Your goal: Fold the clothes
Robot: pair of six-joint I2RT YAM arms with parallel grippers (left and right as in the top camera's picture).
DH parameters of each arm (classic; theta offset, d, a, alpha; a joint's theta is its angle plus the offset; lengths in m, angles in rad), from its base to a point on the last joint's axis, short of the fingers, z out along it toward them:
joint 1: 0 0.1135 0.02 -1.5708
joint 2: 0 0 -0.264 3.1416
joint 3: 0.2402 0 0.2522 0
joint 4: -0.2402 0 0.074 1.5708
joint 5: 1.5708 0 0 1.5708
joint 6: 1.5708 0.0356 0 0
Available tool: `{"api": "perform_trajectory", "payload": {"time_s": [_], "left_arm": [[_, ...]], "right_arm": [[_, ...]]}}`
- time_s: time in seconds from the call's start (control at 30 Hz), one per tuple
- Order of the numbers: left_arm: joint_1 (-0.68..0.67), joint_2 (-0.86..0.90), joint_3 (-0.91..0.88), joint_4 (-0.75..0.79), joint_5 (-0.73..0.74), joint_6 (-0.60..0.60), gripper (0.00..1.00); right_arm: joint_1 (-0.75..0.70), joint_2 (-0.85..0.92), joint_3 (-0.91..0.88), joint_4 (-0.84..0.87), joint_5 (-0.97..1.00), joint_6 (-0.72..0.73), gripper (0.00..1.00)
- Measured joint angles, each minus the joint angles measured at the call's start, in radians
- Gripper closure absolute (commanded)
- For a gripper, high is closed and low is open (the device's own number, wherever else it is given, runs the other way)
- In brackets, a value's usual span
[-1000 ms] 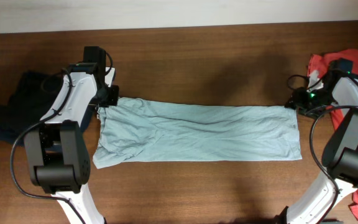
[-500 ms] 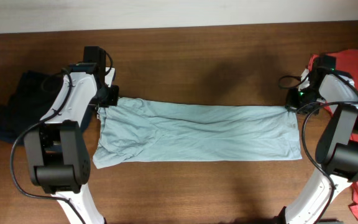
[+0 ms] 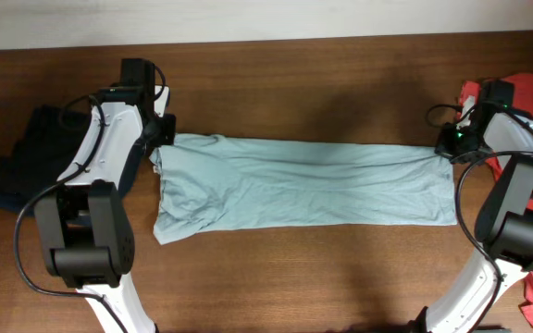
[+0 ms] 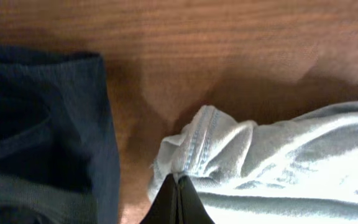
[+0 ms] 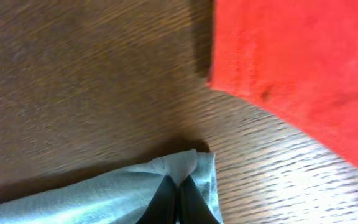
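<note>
Since a second ago the pale grey-blue T-shirt (image 3: 303, 183) has slid a little toward the far edge of the tabletop (image 3: 294, 83), and its far hem is drawn straighter. It lies as a long flat band across the middle of the tabletop, with its near left corner hanging lower than the rest. The left gripper (image 3: 158, 143) is pinched fully closed on the far left corner, where a stitched hem bunches at its tips. The right gripper (image 3: 444, 148), parted before, is now clamped tight on the far right corner. A dark navy garment (image 3: 35, 157) lies crumpled just left of the T-shirt, with a strip of wood between them. An orange-red shirt (image 3: 526, 92) lies at the right edge, near the held corner.
</note>
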Motion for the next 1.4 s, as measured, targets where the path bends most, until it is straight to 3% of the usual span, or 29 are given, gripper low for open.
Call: {"api": "perform_trajectory", "payload": {"time_s": [0.03, 0.1, 0.13, 0.17, 0.37, 0.5, 0.67, 0.9, 1.27, 1.4], "left_arm": [[0.0, 0.0, 0.0, 0.007, 0.009, -0.002, 0.91], [-0.001, 0.0, 0.0, 0.015, 0.021, -0.003, 0.74], [-0.001, 0.0, 0.0, 0.018, 0.025, -0.006, 0.59], [-0.001, 0.0, 0.0, 0.018, 0.026, -0.008, 0.55], [-0.001, 0.002, 0.051, -0.049, -0.006, -0.006, 0.53], [-0.001, 0.003, 0.22, -0.18, -0.021, -0.006, 0.51], [-0.001, 0.004, 0.442, -0.362, -0.028, -0.006, 0.46], [-0.001, 0.004, 0.623, -0.554, -0.029, -0.006, 0.46], [-0.001, 0.005, 0.654, -0.587, 0.001, -0.006, 0.46], [-0.001, 0.005, 0.654, -0.594, 0.019, -0.006, 0.46]], "right_arm": [[-0.005, 0.0, 0.002, 0.0, 0.0, 0.001, 0.9], [-0.013, 0.003, 0.003, 0.0, 0.001, 0.005, 0.63], [-0.014, 0.003, 0.005, 0.0, 0.002, 0.002, 0.55], [-0.016, 0.003, 0.006, -0.001, 0.002, 0.008, 0.44], [-0.037, 0.012, 0.042, -0.088, 0.005, 0.006, 0.4], [-0.113, 0.024, 0.164, -0.275, -0.085, 0.008, 0.27], [-0.198, 0.024, 0.245, -0.396, -0.168, 0.012, 0.3], [-0.231, 0.024, 0.139, -0.435, -0.267, -0.077, 0.33], [-0.231, -0.052, -0.103, -0.22, -0.343, -0.141, 0.42], [-0.234, -0.091, -0.196, -0.098, -0.415, -0.167, 0.51]]}}
